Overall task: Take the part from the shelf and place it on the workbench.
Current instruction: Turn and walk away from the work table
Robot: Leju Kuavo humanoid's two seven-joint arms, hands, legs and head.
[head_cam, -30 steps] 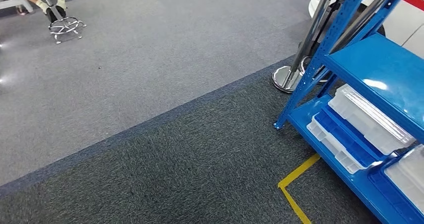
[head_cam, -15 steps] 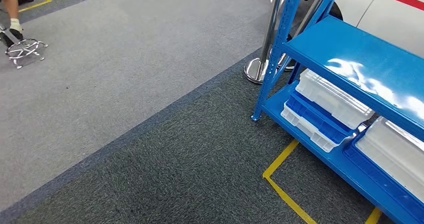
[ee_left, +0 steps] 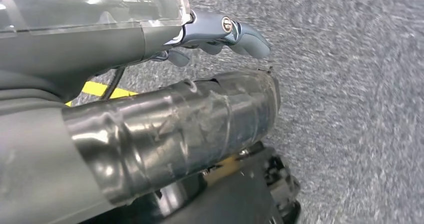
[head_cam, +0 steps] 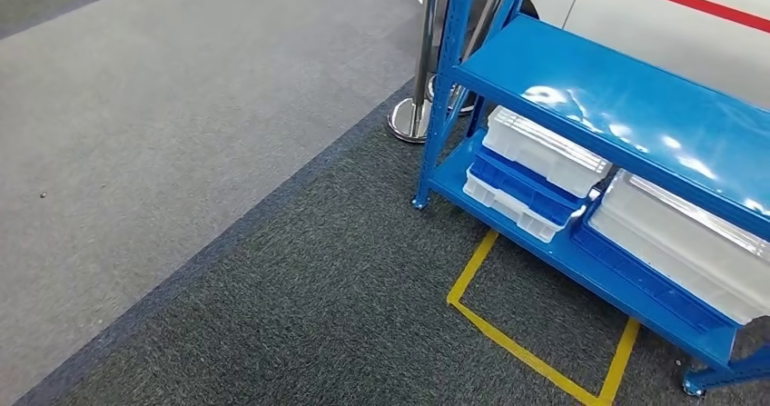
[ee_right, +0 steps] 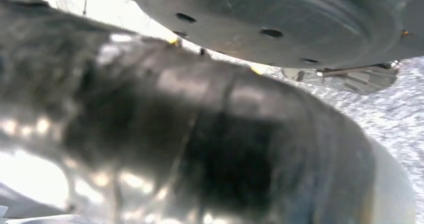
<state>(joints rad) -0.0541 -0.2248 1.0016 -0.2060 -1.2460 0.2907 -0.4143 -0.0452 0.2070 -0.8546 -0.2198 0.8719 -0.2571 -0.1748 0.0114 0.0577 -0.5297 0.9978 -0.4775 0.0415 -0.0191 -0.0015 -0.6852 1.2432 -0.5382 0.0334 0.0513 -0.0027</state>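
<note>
Left hand (ee_left: 150,129) fills the left and centre of the left wrist view: a thick taped thumb lies across the frame, and darker fingers (ee_left: 235,31) curl at the upper centre above grey carpet. No object sits between them; whether the hand is released or clenched cannot be told. Right hand (ee_right: 200,149) is blurred and very close in the right wrist view, so its state cannot be told either.

In the head view, a blue shelf (head_cam: 626,106) occupies the right half of the frame. Its upper deck is glossy and bare where visible. On the lower deck, a clear lidded box (head_cam: 545,150) rests on stacked blue and white trays (head_cam: 518,197) at centre right, and a larger clear box (head_cam: 686,242) sits at lower right. The part cannot be identified. Yellow floor tape (head_cam: 536,351) marks the dark carpet (head_cam: 318,315) in front of the shelf. A chrome post base (head_cam: 409,120) stands beside the shelf's left leg.
</note>
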